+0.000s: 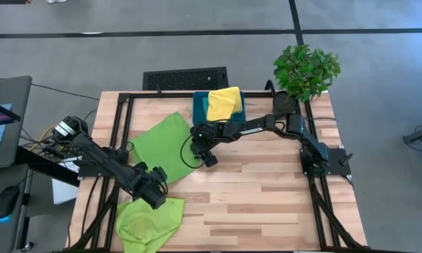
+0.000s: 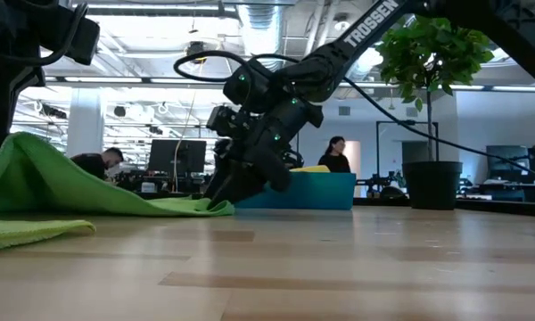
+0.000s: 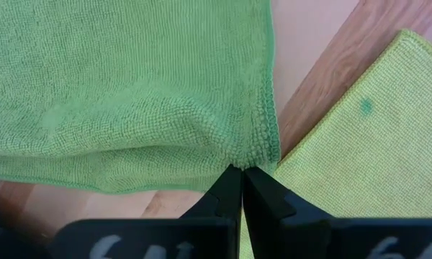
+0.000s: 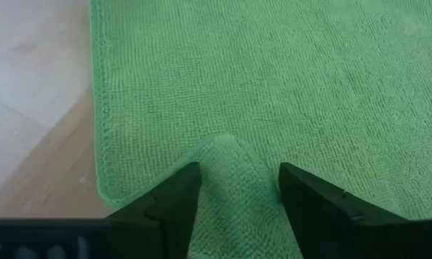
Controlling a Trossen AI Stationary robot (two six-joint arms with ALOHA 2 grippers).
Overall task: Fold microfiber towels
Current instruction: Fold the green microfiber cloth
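A lime green towel (image 1: 162, 144) lies spread on the wooden table (image 1: 267, 204), left of centre. My left gripper (image 1: 155, 190) is shut on its near corner. My right gripper (image 1: 200, 151) stands at its right side, near a corner, with cloth bunched between its fingers. A second lime green towel (image 1: 149, 221) lies crumpled at the near left edge, just under my left gripper. A yellow towel (image 1: 224, 102) lies on the teal bin (image 1: 199, 107) at the far side. A teal towel is not in view. My left gripper pinches the spread towel's hemmed corner (image 3: 253, 152) between its two shut fingers. In the low view this part of the towel (image 2: 27, 165) is raised off the table, and the cloth slopes down from it to the tabletop. My right gripper comes from above and slants down onto the towel close to its hemmed edge (image 4: 99, 144). A raised ridge of cloth (image 4: 234, 169) fills the gap between its two fingers (image 4: 183, 191). The towel around it lies flat on the table (image 2: 192, 207).
A potted plant (image 1: 306, 70) stands at the table's far right corner. A dark grille (image 1: 185, 77) lies beyond the far edge. Bare wood (image 1: 267, 204) spreads over the near right half. People sit at desks (image 2: 337, 153) in the room behind.
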